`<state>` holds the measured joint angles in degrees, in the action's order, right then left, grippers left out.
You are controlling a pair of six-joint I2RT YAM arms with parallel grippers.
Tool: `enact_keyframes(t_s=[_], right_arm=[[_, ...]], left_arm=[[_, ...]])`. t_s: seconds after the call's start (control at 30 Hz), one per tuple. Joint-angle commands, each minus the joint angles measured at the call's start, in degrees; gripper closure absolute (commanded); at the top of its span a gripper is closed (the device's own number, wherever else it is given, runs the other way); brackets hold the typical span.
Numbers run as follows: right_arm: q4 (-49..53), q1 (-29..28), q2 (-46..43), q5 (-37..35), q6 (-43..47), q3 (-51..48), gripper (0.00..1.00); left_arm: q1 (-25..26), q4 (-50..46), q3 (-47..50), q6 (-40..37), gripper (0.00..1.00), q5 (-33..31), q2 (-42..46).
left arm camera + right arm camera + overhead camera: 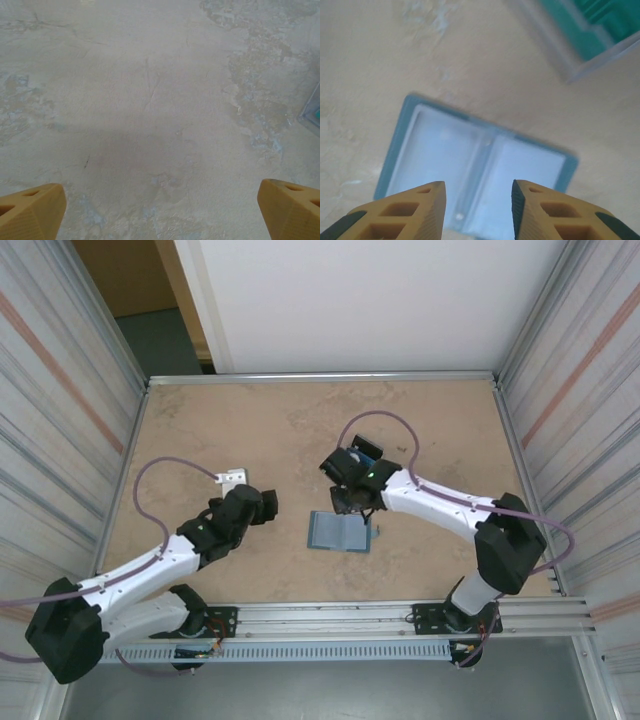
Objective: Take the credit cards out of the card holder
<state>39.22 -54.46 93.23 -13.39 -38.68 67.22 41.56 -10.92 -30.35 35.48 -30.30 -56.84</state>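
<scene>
Counter (pixel 300 430): a bare tan surface that carries everything; the work sits right of centre, toward the near edge.

Card holder (pixel 470 165): lies flat and spread open, with its pale inner side up and a darker blue rim around it. Opened this way, both panels can be reached from above. No card colour shows on either panel, so I judge them likely emptied, though the blur leaves that unsure.

Clear box with teal inside: stands on the counter behind the card holder, with a strip of bare counter between them. It is blurred and has a pale edge.

Right end effector (pixel 479 200): hangs directly over the card holder, its fingers parted to either side of the central fold. It is released, with nothing between them. This placement suits either letting go or reaching down for another card.

Left end effector (pixel 160 210): spread wide over bare counter, left of the card holder and well apart from it. It is released and holds nothing, probably parked aside to leave the other room.
</scene>
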Motion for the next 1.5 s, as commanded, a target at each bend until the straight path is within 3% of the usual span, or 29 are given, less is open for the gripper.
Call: enact_keyframes(t_s=[0.0,0.3,1.0,1.2,1.47], right_arm=[[-0.5,-3.2,3.0,0.8,-8.7,-0.2,0.6],[-2.9,-6.1,10.4,5.6,-11.3,1.5,0.47],[-3.6,-5.9,12.6,5.7,-11.7,-0.2,0.41],[-3.8,-5.7,12.1,5.9,-11.9,-2.2,0.44],[-7.6,-3.5,8.8,9.0,-11.1,-7.0,0.6]], left_arm=[[-0.6,-1.5,-0.4,1.2,0.01,-3.1,1.3],[-1.3,-2.2,0.1,3.0,0.01,-3.1,1.6],[-1.5,-2.7,0.0,2.6,0.01,-1.0,0.4],[-1.6,-2.8,-0.4,2.1,0.01,-0.4,0.1],[-1.6,-2.7,-0.7,1.6,0.01,0.3,0.2]])
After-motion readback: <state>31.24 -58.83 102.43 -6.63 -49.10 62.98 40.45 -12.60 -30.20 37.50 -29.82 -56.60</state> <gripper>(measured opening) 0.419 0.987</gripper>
